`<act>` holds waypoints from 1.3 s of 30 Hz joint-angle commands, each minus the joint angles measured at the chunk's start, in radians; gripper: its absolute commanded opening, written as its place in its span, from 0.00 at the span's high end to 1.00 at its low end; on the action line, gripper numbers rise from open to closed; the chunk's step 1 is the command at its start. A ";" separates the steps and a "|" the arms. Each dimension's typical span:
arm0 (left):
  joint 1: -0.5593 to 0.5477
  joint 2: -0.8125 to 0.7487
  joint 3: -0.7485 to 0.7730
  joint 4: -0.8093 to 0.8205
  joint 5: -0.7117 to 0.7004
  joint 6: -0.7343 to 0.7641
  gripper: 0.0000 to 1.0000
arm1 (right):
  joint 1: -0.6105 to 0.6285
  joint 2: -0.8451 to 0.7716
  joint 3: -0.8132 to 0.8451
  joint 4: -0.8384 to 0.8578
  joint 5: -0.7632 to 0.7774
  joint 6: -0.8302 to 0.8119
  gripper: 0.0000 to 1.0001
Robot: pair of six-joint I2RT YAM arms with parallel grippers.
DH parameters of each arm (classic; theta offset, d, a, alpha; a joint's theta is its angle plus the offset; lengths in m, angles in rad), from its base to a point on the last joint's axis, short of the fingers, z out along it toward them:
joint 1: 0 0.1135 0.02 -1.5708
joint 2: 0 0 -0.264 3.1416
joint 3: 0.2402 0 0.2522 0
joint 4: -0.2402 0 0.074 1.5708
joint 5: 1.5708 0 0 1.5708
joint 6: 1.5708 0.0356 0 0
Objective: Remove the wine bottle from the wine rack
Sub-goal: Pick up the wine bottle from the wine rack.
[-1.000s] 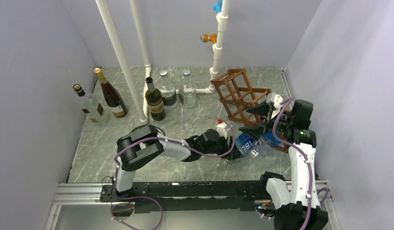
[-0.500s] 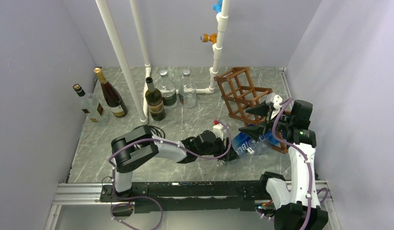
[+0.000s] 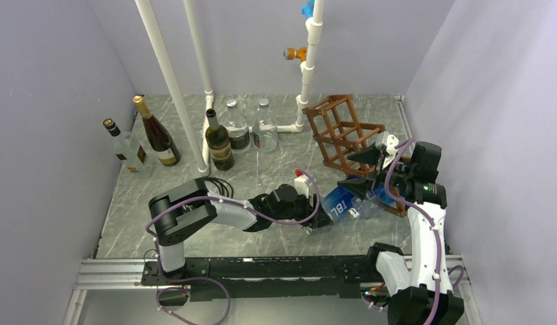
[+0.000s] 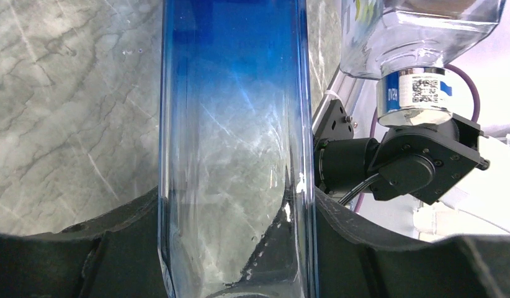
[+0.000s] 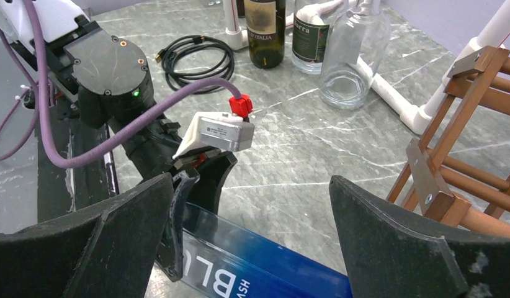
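Note:
The blue glass wine bottle (image 3: 343,203) is held on its side just above the marble floor, its clear base toward the left arm and its far end by the low front of the reddish-brown wooden wine rack (image 3: 340,135). My left gripper (image 3: 321,213) is shut on the bottle's base, and the bottle (image 4: 237,124) fills the left wrist view between the black fingers (image 4: 364,236). My right gripper (image 3: 360,172) is open and hovers just above the bottle (image 5: 259,264), touching nothing. The rack (image 5: 469,161) stands to its right.
Dark wine bottles (image 3: 156,132) (image 3: 218,142) and clear bottles (image 3: 236,126) (image 3: 264,125) stand at the back left. White pipes (image 3: 171,81) (image 3: 310,54) rise from the floor. A black cable coil (image 3: 221,184) lies behind the left arm. Walls close both sides.
My left gripper has drawn the blue bottle leftward, away from the rack. The right gripper has stayed open above it, almost still.

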 commanded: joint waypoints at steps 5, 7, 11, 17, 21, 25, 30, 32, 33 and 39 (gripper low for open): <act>0.043 -0.139 -0.012 0.018 -0.081 0.063 1.00 | 0.006 -0.010 -0.001 0.010 -0.009 -0.028 0.00; 0.046 -0.152 -0.016 -0.019 -0.084 0.076 1.00 | 0.006 -0.012 -0.001 0.010 -0.009 -0.028 0.00; 0.053 -0.178 -0.025 -0.074 -0.083 0.104 1.00 | 0.006 -0.012 -0.002 0.008 -0.009 -0.030 0.00; 0.066 -0.231 -0.031 -0.166 -0.064 0.152 1.00 | 0.006 -0.012 -0.005 0.010 -0.009 -0.030 0.00; 0.069 -0.268 -0.027 -0.239 -0.052 0.200 1.00 | 0.006 -0.012 -0.007 0.011 -0.007 -0.030 0.00; 0.069 -0.304 -0.021 -0.326 -0.052 0.250 1.00 | 0.006 -0.014 -0.008 0.008 -0.009 -0.035 0.00; 0.069 -0.352 -0.012 -0.449 -0.070 0.314 1.00 | 0.006 -0.012 -0.013 0.004 -0.013 -0.043 0.00; 0.069 -0.372 -0.005 -0.496 -0.082 0.344 1.00 | 0.006 -0.011 -0.013 0.001 -0.015 -0.048 0.00; 0.069 -0.382 -0.002 -0.520 -0.092 0.360 1.00 | 0.006 -0.010 -0.013 0.000 -0.016 -0.050 0.00; 0.069 -0.441 0.014 -0.651 -0.130 0.449 1.00 | 0.007 -0.009 -0.016 -0.011 -0.025 -0.067 0.00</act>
